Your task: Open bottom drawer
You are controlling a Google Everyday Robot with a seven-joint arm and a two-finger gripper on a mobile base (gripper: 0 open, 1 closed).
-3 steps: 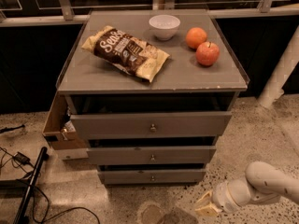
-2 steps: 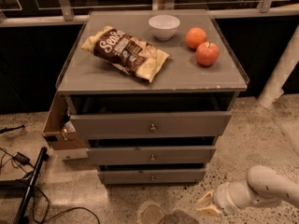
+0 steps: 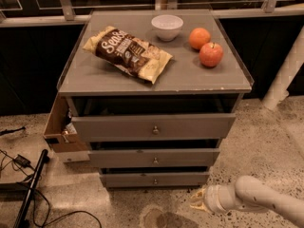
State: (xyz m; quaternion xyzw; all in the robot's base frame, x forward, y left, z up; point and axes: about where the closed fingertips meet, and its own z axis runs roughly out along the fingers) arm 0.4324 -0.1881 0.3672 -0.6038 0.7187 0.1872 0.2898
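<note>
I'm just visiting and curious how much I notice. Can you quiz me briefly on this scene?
1. True or false: the gripper touches the knob of the bottom drawer.
2. What lies on the cabinet top left of the white bowl? A) chip bag B) banana C) mug
3. Fill in: in the picture, the gripper sits low by the floor, to the ____ of the bottom drawer.
Key: 1 false, it is apart from the knob. 2 A. 3 right.

Printed in white on the brown chip bag (image 3: 128, 53): "Sea S…", rest unreadable. Low by the floor, right of the bottom drawer (image 3: 133, 179): gripper (image 3: 198, 201).
</note>
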